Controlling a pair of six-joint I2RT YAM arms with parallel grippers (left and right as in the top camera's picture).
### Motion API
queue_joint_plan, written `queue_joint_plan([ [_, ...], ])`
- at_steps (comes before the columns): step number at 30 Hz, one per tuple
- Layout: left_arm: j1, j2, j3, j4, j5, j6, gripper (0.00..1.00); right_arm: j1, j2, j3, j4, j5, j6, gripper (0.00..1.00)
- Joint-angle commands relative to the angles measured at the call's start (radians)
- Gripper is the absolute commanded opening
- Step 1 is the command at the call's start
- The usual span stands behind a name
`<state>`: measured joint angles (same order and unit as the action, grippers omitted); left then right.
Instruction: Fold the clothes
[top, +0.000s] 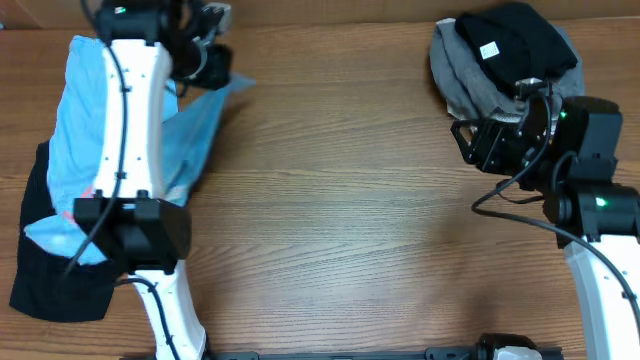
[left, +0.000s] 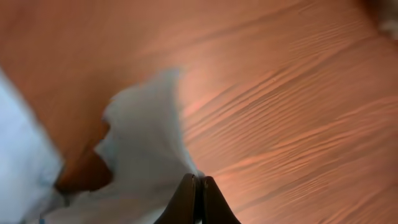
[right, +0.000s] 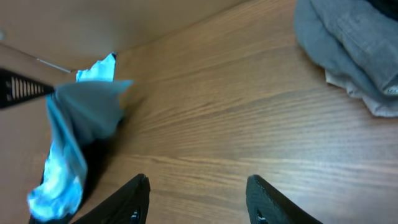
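Note:
The light blue T-shirt (top: 85, 140) lies crumpled at the table's left, partly over the black garment (top: 45, 270), and my left arm covers much of it. My left gripper (top: 205, 60) is at the far left, shut on the shirt's edge (left: 146, 155), which hangs lifted above the wood. The shirt also shows in the right wrist view (right: 81, 118). My right gripper (top: 480, 140) is open and empty over bare wood at the right, its fingers (right: 198, 193) spread.
A pile of black and grey clothes (top: 500, 55) lies at the far right, just beyond my right gripper; it also shows in the right wrist view (right: 348, 43). Bare wooden table (top: 340, 200) lies between the arms.

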<state>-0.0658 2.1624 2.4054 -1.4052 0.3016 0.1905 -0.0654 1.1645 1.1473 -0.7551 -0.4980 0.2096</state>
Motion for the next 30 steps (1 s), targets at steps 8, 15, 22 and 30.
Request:
queue_joint_plan([
  [8, -0.149, -0.007, 0.340, 0.051, 0.072, -0.079, 0.04, -0.001, 0.004, 0.036, -0.033, -0.074, 0.000, 0.58],
  [15, -0.165, -0.007, 0.482, 0.181, 0.162, -0.217, 0.04, 0.088, 0.059, 0.036, 0.003, -0.099, -0.035, 0.63],
  [22, -0.173, -0.010, 0.491, 0.315, 0.301, -0.325, 0.04, 0.220, 0.190, 0.036, 0.128, -0.078, -0.057, 0.71],
  [30, -0.186, -0.042, 0.491, 0.390, 0.327, -0.380, 0.04, 0.338, 0.367, 0.036, 0.304, -0.088, -0.057, 0.79],
])
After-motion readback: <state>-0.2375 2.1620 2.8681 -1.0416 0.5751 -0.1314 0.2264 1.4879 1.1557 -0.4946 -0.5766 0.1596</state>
